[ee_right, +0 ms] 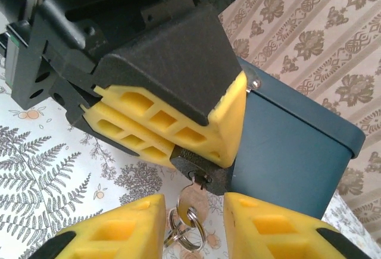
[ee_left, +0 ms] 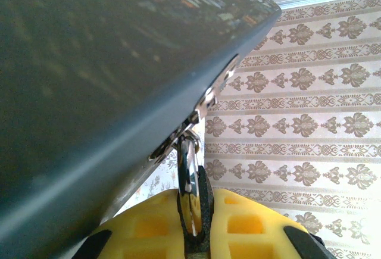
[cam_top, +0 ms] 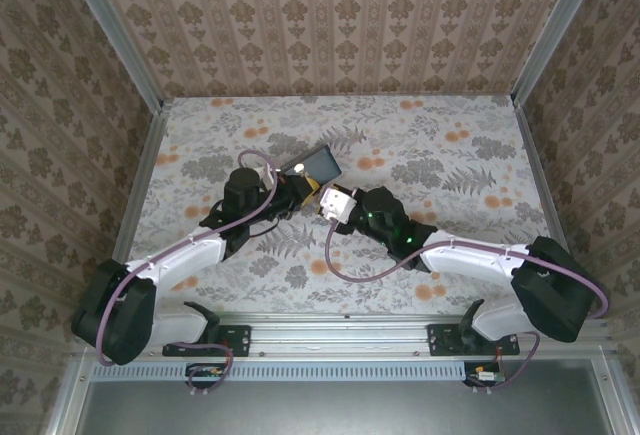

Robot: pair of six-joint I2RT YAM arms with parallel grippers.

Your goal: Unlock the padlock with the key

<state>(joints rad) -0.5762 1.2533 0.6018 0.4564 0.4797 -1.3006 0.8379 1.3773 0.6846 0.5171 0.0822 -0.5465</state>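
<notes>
Right gripper (ee_right: 193, 220) is open around the key (ee_right: 191, 200), which sits in the padlock (ee_right: 199, 165). Left gripper (ee_left: 193, 223) clamps the padlock; turning likely remains.

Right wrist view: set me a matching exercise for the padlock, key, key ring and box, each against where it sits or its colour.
Things:
1. padlock
2. key
3. key ring
4. box

Descriptions:
a. dark blue
b. hanging under the key
c. pinched by the left hand
d. stuck into the padlock's underside

Pairs: 1-c, 2-d, 3-b, 4-a.
</notes>
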